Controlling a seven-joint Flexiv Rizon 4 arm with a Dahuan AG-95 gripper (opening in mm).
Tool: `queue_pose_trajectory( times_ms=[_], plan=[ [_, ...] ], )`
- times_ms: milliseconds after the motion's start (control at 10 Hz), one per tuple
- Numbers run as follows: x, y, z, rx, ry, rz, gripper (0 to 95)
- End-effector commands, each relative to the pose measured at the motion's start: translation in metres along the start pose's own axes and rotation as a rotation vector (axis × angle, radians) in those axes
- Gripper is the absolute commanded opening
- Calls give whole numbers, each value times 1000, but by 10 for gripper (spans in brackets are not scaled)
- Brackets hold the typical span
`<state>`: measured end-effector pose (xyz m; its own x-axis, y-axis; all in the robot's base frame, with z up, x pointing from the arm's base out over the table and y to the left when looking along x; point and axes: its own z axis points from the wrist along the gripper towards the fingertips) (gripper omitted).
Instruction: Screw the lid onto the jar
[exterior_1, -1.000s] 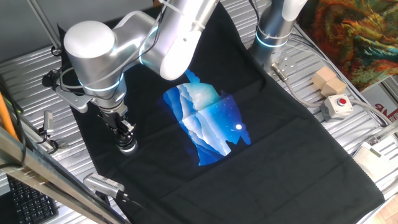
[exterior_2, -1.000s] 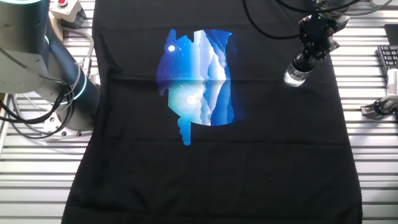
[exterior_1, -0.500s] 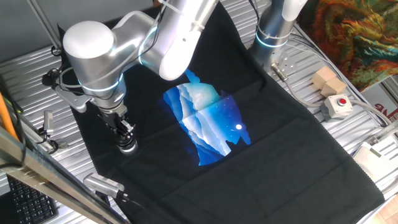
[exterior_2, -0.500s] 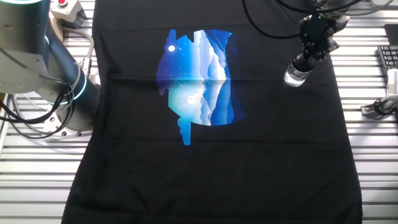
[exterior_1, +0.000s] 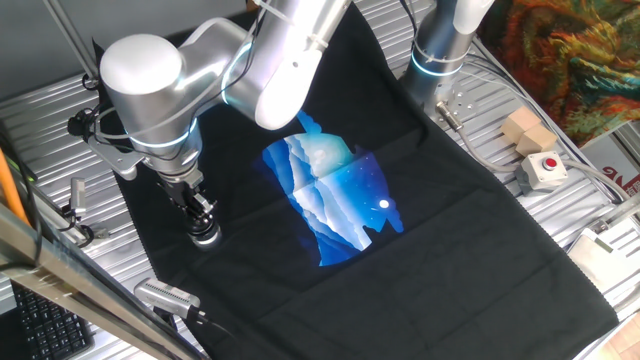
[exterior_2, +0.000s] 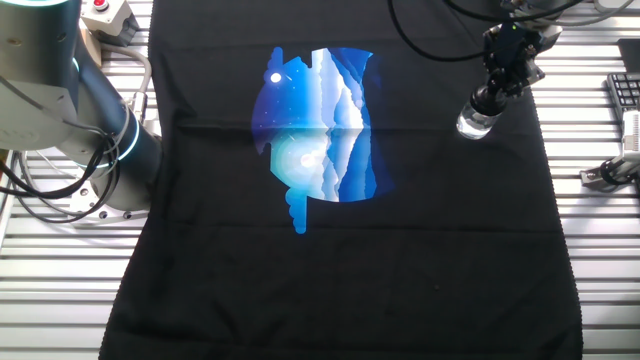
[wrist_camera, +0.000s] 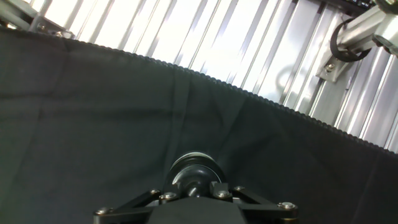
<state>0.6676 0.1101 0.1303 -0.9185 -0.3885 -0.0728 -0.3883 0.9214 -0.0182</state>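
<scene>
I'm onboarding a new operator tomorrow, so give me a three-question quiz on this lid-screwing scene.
1. True or false: the jar stands on the black cloth, off to the side of the blue print.
2. Where is the gripper? A) lifted high over the blue print B) down on top of the jar, at the lid C) beside the red-buttoned box
3. Fill in: in the hand view, the bare surface beyond the cloth's edge is ribbed ____.

Key
1. True.
2. B. The fingers come down onto the jar's top; whether they are clamped on the lid cannot be told.
3. Metal.
</scene>
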Motion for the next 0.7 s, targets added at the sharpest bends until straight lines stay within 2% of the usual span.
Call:
queue_pose_trajectory(
  times_ms=[100,700],
  plan=[
    [0,0,0,4,2,14,0],
    [0,0,0,4,3,53,0]
  ],
)
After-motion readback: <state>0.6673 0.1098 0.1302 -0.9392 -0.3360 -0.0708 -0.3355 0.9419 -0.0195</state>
